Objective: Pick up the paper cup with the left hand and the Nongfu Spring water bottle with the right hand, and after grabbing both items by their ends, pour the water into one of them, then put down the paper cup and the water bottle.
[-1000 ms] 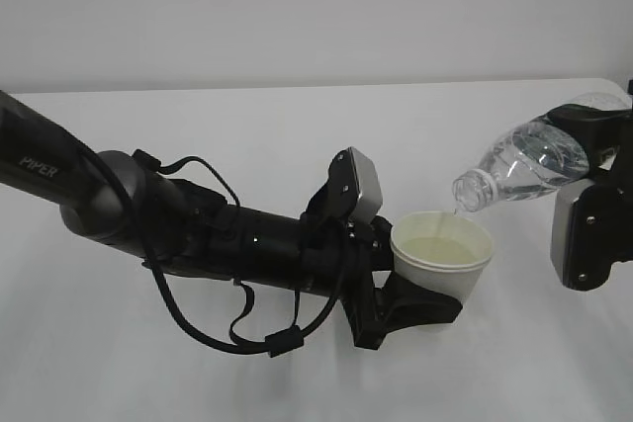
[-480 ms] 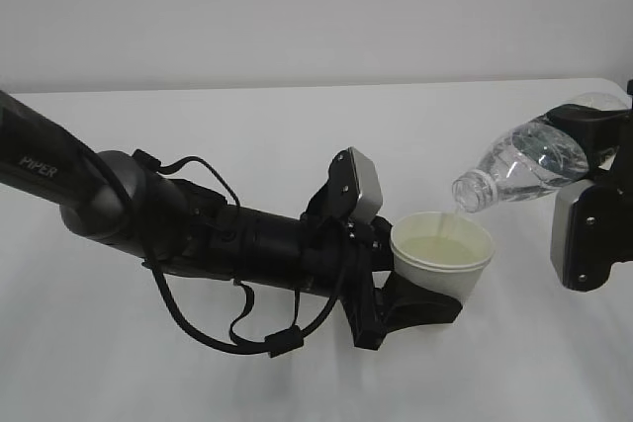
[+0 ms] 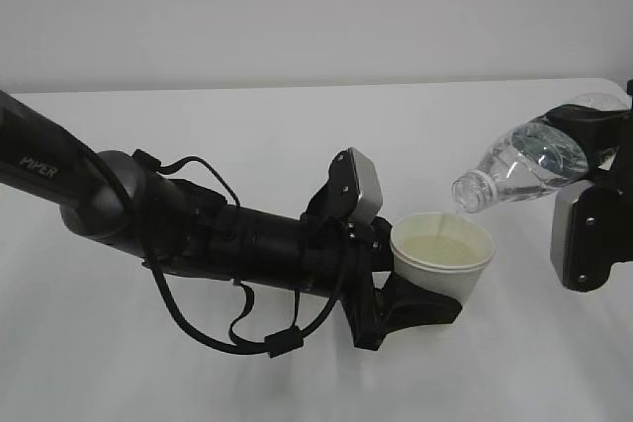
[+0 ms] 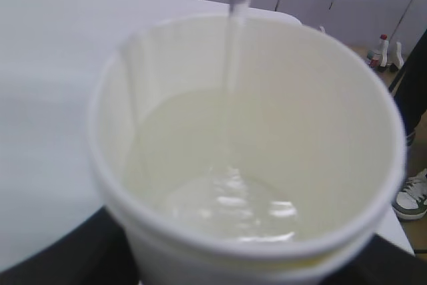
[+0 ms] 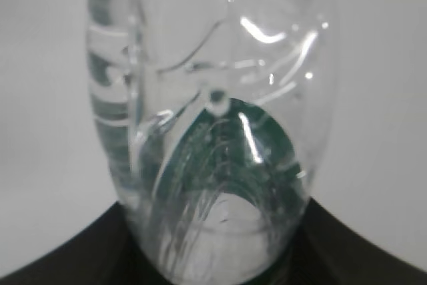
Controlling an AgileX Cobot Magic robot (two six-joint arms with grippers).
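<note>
Left arm (image 3: 148,214), lettered "PIPER": jaws grasping paper cup (image 3: 442,254) mid-counter (image 3: 297,126). Right arm (image 3: 591,229), unlettered: jaws grasping tilted water bottle (image 3: 524,165), mouth above cup rim, near counter's right edge.

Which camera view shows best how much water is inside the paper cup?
The left wrist view: it looks down into the paper cup, showing the water surface and a thin stream entering. The exterior view shows the cup only at a slant, small. The right wrist view shows only the bottle.
</note>
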